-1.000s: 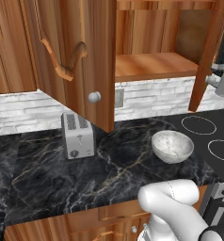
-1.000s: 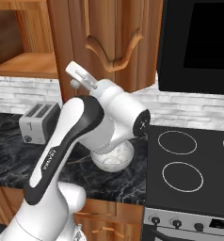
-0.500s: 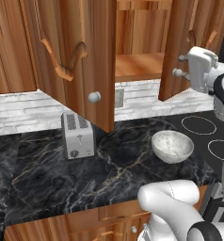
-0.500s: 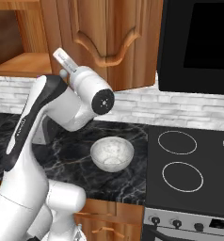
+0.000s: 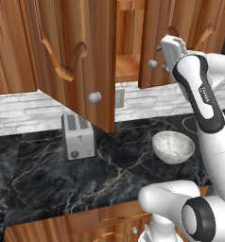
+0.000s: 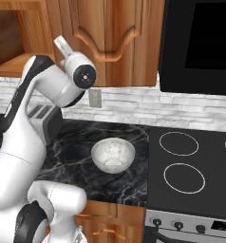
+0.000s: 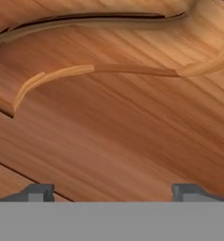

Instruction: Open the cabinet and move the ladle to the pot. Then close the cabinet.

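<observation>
The cabinet (image 5: 152, 33) hangs above the counter, reddish-brown. Its left door (image 5: 81, 56) stands swung wide open, and its right door (image 6: 119, 38) is almost flush with the cabinet front. A strip of shelf (image 5: 126, 66) shows between the two doors. My gripper (image 5: 160, 47) is raised against the right door's face beside its round knob (image 5: 153, 63). In the hand view the gripper (image 7: 112, 190) is open with nothing between the fingertips, and the door's curved trim (image 7: 109, 70) is very close ahead. The ladle and the pot are out of view.
A white speckled bowl (image 5: 173, 146) sits on the black marble counter (image 5: 48, 179), with a silver toaster (image 5: 78, 136) to its left. A black cooktop (image 6: 191, 161) lies to the right under a dark microwave (image 6: 200, 42). The open left door overhangs the toaster.
My arm has swung left and up with the hand against the right cabinet door. That door has gone from wide open to nearly shut. The left door has not moved.
</observation>
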### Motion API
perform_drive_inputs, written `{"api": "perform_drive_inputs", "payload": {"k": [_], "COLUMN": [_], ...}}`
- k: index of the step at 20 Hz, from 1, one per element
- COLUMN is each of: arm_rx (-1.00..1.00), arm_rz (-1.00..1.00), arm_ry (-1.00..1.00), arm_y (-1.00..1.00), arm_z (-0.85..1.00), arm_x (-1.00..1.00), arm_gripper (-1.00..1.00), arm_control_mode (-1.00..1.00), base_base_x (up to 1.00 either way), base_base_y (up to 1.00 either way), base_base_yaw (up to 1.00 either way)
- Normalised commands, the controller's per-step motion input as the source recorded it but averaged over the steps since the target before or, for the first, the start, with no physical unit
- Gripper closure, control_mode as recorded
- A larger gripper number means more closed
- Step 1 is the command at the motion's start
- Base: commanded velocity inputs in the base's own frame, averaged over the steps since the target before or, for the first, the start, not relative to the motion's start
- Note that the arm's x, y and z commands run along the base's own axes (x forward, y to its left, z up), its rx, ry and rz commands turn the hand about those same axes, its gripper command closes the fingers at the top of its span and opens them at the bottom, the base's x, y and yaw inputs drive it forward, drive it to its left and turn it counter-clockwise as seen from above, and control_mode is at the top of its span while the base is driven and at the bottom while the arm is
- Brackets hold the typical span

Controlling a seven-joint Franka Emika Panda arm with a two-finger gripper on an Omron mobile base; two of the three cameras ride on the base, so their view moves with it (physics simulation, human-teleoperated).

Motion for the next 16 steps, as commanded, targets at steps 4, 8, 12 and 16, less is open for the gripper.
{"api": "perform_drive_inputs", "payload": {"k": [4,8,12,16], "arm_rx": [0.0,0.0,0.0,0.0], "arm_rz": [-0.09,-0.09,-0.06,-0.04], "arm_ry": [0.08,0.08,0.07,0.1], "arm_y": [0.29,0.23,0.16,0.0], "arm_z": [-0.08,-0.12,-0.05,0.0], "arm_x": [0.95,0.9,0.7,0.18], "arm_gripper": [-1.0,-1.0,-1.0,-1.0], "arm_control_mode": [-1.0,-1.0,-1.0,-1.0], "base_base_x": [0.0,0.0,0.0,0.0], "base_base_y": [0.0,0.0,0.0,0.0], "base_base_yaw": [0.0,0.0,0.0,0.0]}}
